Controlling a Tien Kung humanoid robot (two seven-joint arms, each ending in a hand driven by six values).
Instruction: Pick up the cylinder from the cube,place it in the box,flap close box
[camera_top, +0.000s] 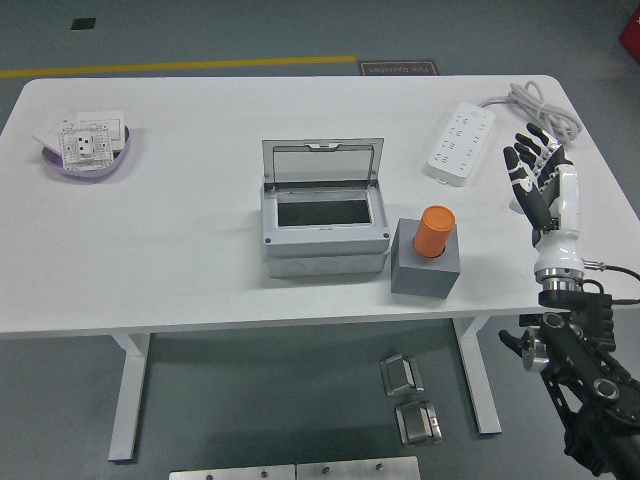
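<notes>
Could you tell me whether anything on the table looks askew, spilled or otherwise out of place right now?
Nothing looks off: the orange cylinder stands straight in its seat on the grey cube. The box sits square with its flap raised, and the right hand hovers open, holding nothing. Nothing looks spilled or damaged.

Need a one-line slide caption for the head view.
Right hand open at the table's right; orange cylinder on grey cube beside the open box.

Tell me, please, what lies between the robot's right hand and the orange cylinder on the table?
Very little: in the head view, only white table and a small whitish object separate the open right hand from the orange cylinder, which stands on the grey cube.
</notes>
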